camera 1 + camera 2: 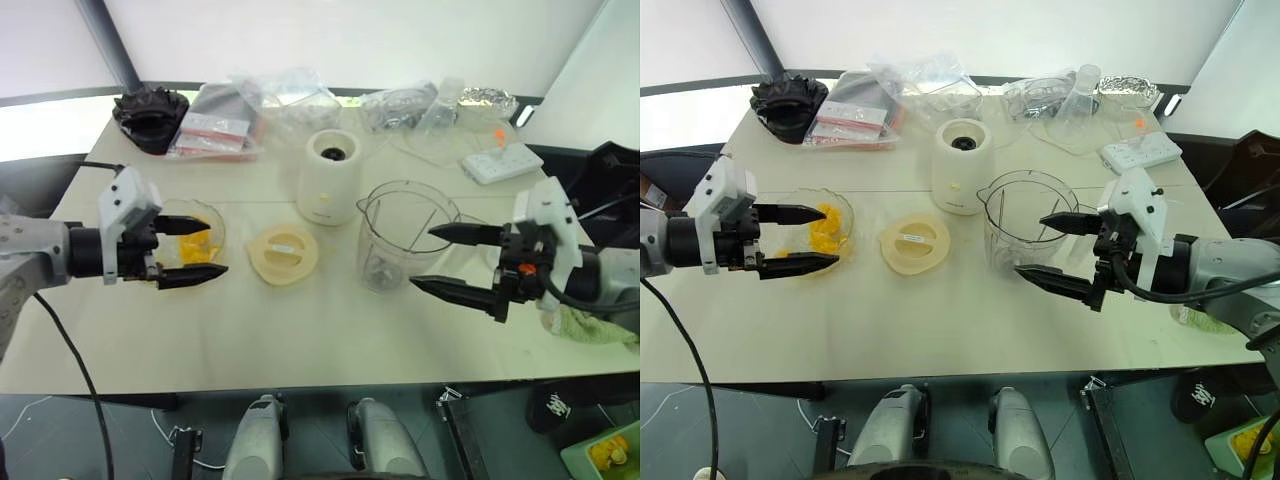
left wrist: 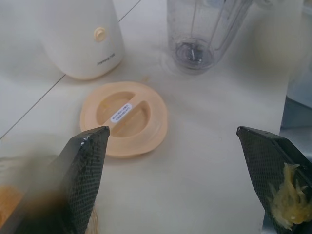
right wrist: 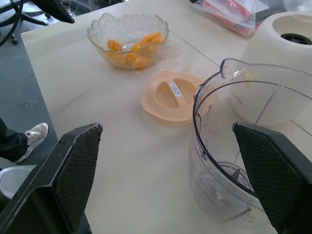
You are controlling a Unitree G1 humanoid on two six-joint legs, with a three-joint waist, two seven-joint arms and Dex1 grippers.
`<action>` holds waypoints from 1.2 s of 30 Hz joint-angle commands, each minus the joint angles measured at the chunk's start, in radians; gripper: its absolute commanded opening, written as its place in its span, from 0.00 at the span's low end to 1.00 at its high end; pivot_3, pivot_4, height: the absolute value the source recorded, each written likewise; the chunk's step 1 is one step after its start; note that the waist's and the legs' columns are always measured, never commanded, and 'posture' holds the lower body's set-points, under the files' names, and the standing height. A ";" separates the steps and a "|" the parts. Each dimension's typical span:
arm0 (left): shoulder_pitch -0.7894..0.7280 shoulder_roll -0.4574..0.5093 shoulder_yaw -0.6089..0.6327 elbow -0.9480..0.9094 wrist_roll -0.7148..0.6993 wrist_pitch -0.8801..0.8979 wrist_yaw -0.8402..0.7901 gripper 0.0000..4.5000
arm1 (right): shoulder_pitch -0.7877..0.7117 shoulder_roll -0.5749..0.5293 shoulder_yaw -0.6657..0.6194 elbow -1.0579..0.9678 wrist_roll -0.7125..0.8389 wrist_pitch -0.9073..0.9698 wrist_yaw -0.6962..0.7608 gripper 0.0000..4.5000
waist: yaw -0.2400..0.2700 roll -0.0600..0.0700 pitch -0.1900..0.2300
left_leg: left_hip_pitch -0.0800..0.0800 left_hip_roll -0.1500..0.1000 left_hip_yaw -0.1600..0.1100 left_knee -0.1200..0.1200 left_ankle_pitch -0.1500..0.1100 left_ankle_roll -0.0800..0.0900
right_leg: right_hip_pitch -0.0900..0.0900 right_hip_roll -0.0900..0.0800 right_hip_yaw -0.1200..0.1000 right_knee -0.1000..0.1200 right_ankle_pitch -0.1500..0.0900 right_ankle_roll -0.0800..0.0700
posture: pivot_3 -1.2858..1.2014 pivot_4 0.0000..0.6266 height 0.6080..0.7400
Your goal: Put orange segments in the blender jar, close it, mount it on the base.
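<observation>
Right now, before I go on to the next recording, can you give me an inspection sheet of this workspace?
Surface: cream table, front part bare.
Job's things: orange segments in a crinkled glass dish; blender jar upright, lidless, no fruit inside; base behind it; pale-yellow lid flat between dish and jar.
Clutter: plastic bags, foil, black object along the far edge.
Grippers: left claw open by the dish, pulp on one finger; right claw open by the jar.
Cables: power strip far right.
Surroundings: a person's shoe on the floor.

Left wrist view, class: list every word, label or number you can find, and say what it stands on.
Cream-white cylindrical blender base: small grey printed word under its knob, too blurred to read.
Flat pale-yellow round plastic lid: white sticker with two lines of print, too small to read.
Nothing else carries text.
</observation>
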 commanded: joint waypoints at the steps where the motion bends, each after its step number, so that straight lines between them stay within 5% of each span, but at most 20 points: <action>1: -0.001 0.012 0.022 -0.016 0.002 -0.034 -0.016 1.00 | -0.011 0.002 -0.027 -0.014 -0.003 -0.019 -0.009 1.00 | 0.000 0.000 0.000 | 0.000 0.000 0.000 0.000 0.000 0.000 | 0.000 0.000 0.000 0.000 0.000 0.000 | 0.52 0.24 1.00; 15: -0.029 -0.018 -0.039 0.041 0.053 -0.038 0.046 1.00 | 0.032 0.000 -0.068 -0.036 0.004 -0.011 -0.023 1.00 | 0.001 0.000 0.000 | 0.000 0.000 0.000 0.000 0.000 0.000 | 0.000 0.001 0.000 0.000 0.000 0.000 | 0.52 0.24 1.00; 25: -0.081 -0.120 -0.186 0.195 0.359 -0.022 0.399 1.00 | 0.010 -0.009 -0.025 -0.031 -0.020 -0.014 -0.026 1.00 | 0.002 0.000 0.000 | 0.000 -0.001 0.000 0.001 0.000 0.000 | 0.000 0.002 0.000 0.002 0.000 0.001 | 0.52 0.24 1.00; 36: -0.232 -0.392 -0.195 0.380 0.538 0.081 0.765 1.00 | -0.074 -0.019 0.025 0.001 -0.033 -0.006 0.002 1.00 | 0.004 -0.002 0.000 | 0.000 -0.002 0.000 0.003 0.000 0.000 | 0.000 0.002 0.000 0.003 0.002 0.004 | 0.52 0.24 1.00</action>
